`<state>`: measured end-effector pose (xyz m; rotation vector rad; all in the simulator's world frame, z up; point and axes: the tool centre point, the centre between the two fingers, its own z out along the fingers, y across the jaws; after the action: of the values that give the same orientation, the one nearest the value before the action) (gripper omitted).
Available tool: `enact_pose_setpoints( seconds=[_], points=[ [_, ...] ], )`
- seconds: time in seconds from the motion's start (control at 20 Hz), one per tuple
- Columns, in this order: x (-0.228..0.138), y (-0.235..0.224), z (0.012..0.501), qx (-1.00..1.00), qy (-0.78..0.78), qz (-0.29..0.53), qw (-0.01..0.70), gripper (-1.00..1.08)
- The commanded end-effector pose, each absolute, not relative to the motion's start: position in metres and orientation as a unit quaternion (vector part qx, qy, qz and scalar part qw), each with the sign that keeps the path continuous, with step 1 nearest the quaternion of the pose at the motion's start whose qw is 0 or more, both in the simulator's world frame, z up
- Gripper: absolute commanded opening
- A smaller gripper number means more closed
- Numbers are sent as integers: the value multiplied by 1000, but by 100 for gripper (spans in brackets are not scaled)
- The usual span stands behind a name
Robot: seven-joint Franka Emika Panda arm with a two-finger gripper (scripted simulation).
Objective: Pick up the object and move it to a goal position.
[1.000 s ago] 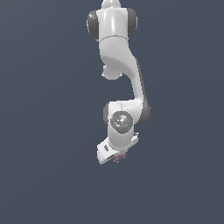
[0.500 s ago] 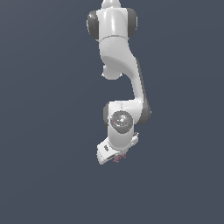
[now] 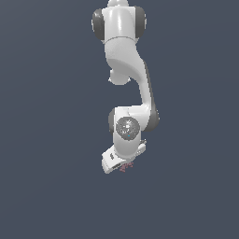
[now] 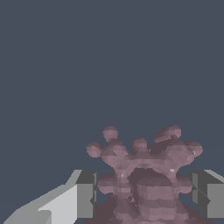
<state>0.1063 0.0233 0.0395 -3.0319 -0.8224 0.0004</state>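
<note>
while plain grey surrounds it, the end effector [image 4: 142, 194] grips the object [image 4: 144, 175] — nothing nearby.

Both views are flat simulator renders against an even slate-blue backdrop with no gradient, horizon or cast shadow on it. In the exterior view the white arm [image 3: 125, 70] is brightly and softly lit, with gentle grey shading down its exterior-view right edge and under its curves; there is no hard glare. Edges look slightly soft and jagged, as from low resolution. In the wrist view the pink cluster [image 4: 144, 177] shows blocky, faceted shading, darker in its middle hollow. The hand's fingers [image 4: 85, 193] carry flat grey and white faces. No lens distortion shows.
</note>
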Motion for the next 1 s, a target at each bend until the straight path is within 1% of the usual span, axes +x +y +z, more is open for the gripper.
enact_pose_setpoints(
  seconds=[0.0,0.4,0.95],
  points=[
    [102,18,40,-965,-262,0,0,-100],
    [75,-10,40,-965,-262,0,0,-100],
    [9,-79,40,-965,-261,0,0,-100]
  ],
)
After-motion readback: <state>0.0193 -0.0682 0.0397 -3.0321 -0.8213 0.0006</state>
